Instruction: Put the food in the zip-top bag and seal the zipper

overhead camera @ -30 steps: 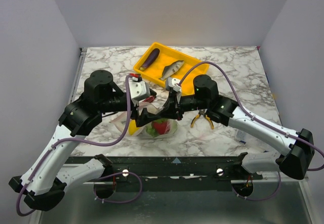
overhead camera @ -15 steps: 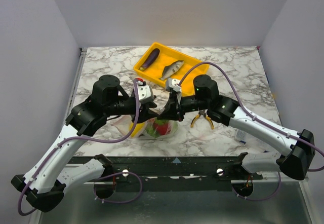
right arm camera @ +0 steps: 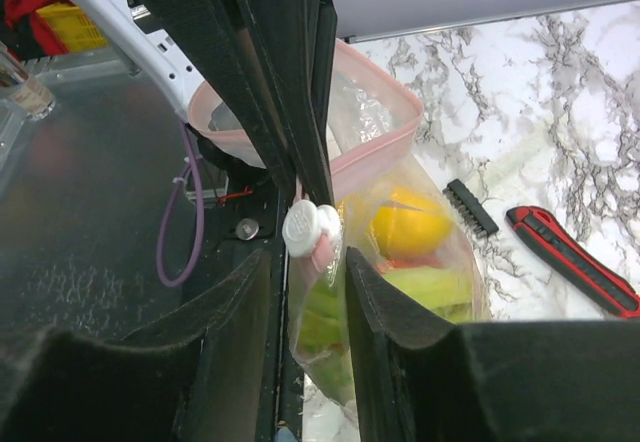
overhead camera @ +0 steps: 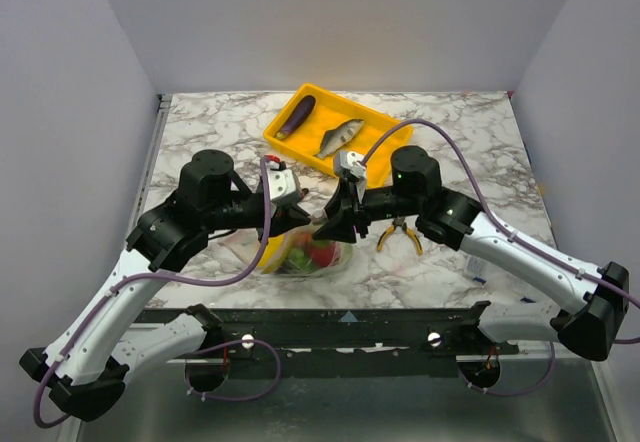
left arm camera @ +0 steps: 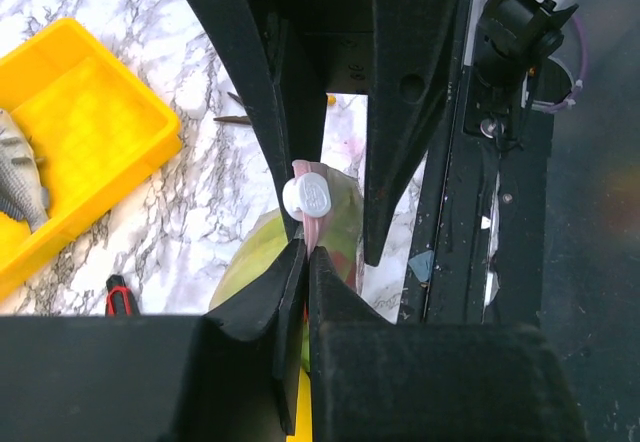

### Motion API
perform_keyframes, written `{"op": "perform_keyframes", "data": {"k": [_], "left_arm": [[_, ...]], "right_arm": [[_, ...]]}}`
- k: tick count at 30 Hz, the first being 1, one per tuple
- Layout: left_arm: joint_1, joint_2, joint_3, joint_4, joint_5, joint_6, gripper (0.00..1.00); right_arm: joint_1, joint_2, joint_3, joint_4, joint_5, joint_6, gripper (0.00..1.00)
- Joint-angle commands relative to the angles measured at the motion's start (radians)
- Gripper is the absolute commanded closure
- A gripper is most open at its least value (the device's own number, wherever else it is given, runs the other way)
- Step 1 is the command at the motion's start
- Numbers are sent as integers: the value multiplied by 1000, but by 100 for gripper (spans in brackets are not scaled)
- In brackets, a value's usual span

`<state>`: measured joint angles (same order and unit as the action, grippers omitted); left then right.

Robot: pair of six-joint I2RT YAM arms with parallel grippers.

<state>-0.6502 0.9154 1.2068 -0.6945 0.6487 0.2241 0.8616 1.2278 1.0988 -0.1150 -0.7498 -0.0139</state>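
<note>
1. Zip-top bag (overhead camera: 316,259): hangs above the bench, mid-width, between both grippers. The mouth gapes and the zipper (right arm camera: 372,152) is unsealed, with a white slider (right arm camera: 310,228) at one end.
2. Left gripper (left arm camera: 308,253): jaws pressed together, pinching the zipper strip just below the slider.
3. Right gripper (right arm camera: 308,258): jaws spread, straddling the slider and bag edge without gripping.
4. Contents: yellow squash (right arm camera: 410,224), green lettuce (right arm camera: 432,288), red tomato (overhead camera: 320,252).
5. Handling, my judgement: I hold the left pinch as anchor and keep the mouth wide, since two foods are not yet bagged. Later I draw the slider level, because the film may slip.
6. Pliers (overhead camera: 398,233): on the bench, just right of the bag.
7. Pocket knife (right arm camera: 570,262): on the bench, near the tray.
8. Yellow tray (overhead camera: 352,110): toward the far edge, mid-width, holding the eggplant (overhead camera: 297,115) and fish (overhead camera: 338,137).
9. Bench (overhead camera: 200,132): marble-patterned.
10. Walls (overhead camera: 330,22): plain, pale, on three sides.
</note>
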Motion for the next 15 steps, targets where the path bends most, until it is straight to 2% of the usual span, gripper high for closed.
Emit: {"op": "perform_keyframes", "data": {"k": [1, 6, 7, 8, 9, 10, 12, 13, 15], "left_arm": [[-3, -50, -6, 12, 9, 5, 95], [-3, -54, -8, -4, 11, 9, 93], [-3, -55, -9, -5, 18, 8, 91], [-3, -55, -8, -5, 25, 4, 88], [-3, -55, -6, -5, 31, 0, 83], [-2, -53, -2, -5, 36, -9, 75], [-2, -42, 19, -2, 18, -48, 54], [-2, -33, 35, -6, 13, -69, 49], [-1, 3, 97, -43, 38, -103, 47]], "right_arm": [[-7, 2, 48, -17, -20, 12, 62], [-7, 10, 62, -28, -27, 49, 61], [-7, 14, 68, -34, -32, 49, 68], [-7, 20, 74, -39, -36, 50, 85], [-6, 28, 80, -41, -35, 56, 99], [-7, 32, 84, -42, -37, 65, 100], [-7, 42, 90, -44, -35, 74, 100], [-7, 39, 87, -36, -12, 86, 100], [-7, 31, 74, -28, 19, 89, 100]]}}
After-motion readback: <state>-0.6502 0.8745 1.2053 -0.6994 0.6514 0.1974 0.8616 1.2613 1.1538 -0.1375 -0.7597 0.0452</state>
